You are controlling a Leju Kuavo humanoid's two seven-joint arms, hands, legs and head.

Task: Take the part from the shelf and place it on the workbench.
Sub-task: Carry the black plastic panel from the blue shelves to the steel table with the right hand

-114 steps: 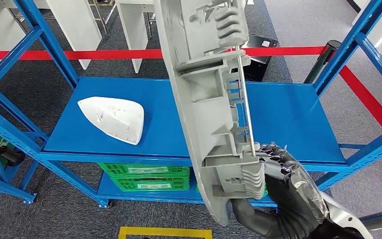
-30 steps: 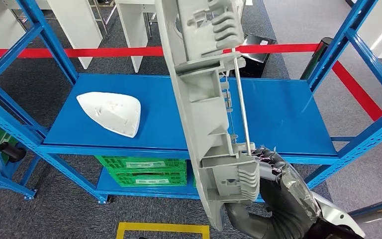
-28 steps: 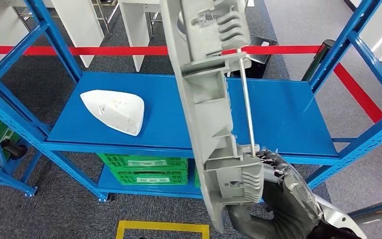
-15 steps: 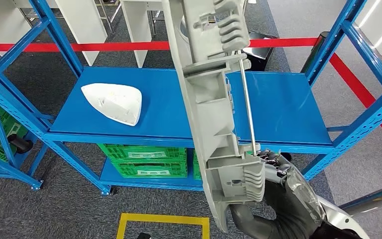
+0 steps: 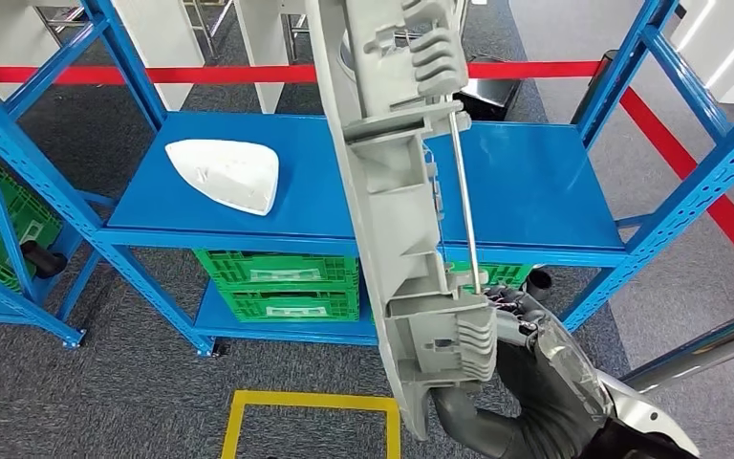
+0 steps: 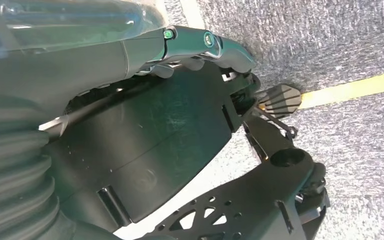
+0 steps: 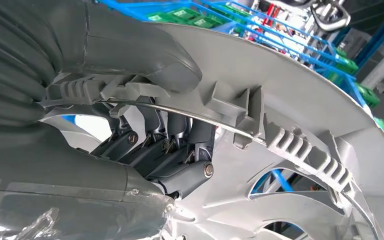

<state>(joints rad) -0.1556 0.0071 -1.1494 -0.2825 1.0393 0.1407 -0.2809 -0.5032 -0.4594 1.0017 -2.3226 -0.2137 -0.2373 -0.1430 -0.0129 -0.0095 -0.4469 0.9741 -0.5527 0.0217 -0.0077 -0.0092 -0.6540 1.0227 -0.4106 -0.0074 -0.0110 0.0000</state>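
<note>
My right hand (image 5: 535,382) grips the lower end of a long grey ribbed plastic part (image 5: 392,143) with a thin metal rod along it, held upright in front of the blue shelf (image 5: 535,182). In the right wrist view the dark fingers (image 7: 170,135) wrap into the part's ribbed back (image 7: 305,115) and the thumb presses on its rim. A white shell-shaped part (image 5: 225,172) lies on the shelf's left half. My left hand (image 6: 195,45) hangs low over the grey carpet; how its fingers lie is unclear.
Green crates (image 5: 277,287) stand under the shelf board, and more (image 5: 0,229) on the rack to the left. A slanted blue upright (image 5: 688,182) stands at the right. Red barrier tape (image 5: 201,74) runs behind the shelf. A yellow floor marking (image 5: 306,402) lies in front.
The whole picture has shifted: the camera has backed away from the shelf, and more floor and yellow marking show. The grey part stays in my right hand's grip.
</note>
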